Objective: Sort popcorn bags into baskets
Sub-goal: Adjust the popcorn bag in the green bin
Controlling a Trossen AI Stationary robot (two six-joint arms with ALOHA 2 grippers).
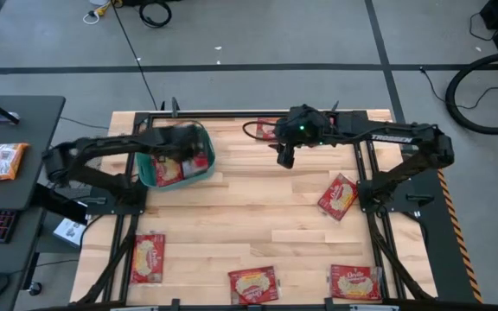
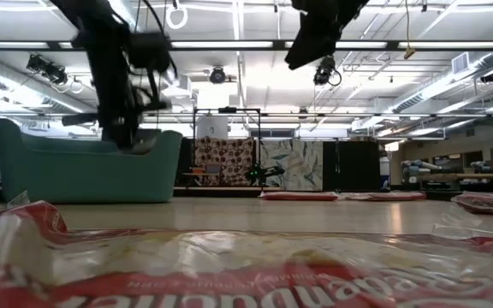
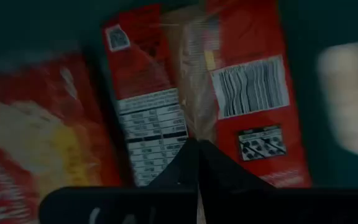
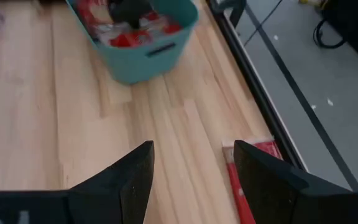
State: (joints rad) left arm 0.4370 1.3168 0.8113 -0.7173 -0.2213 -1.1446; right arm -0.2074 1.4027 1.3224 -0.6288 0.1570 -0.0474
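One popcorn bag (image 1: pixel 144 257) – long axis running table front-to-back.

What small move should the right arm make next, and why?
Probably lower the right gripper toward the popcorn bag beside the table's far edge: its fingers are open and empty above it, while the left gripper is busy in the teal basket.

Teal basket (image 1: pixel 148 169): far-left part of surface, holding red popcorn bags (image 1: pixel 169 171). Loose bags lying flat: three along near edge (image 1: pixel 148 257) (image 1: pixel 252 283) (image 1: pixel 355 282), one near right edge (image 1: pixel 337 197), one at far edge (image 1: pixel 266 130).
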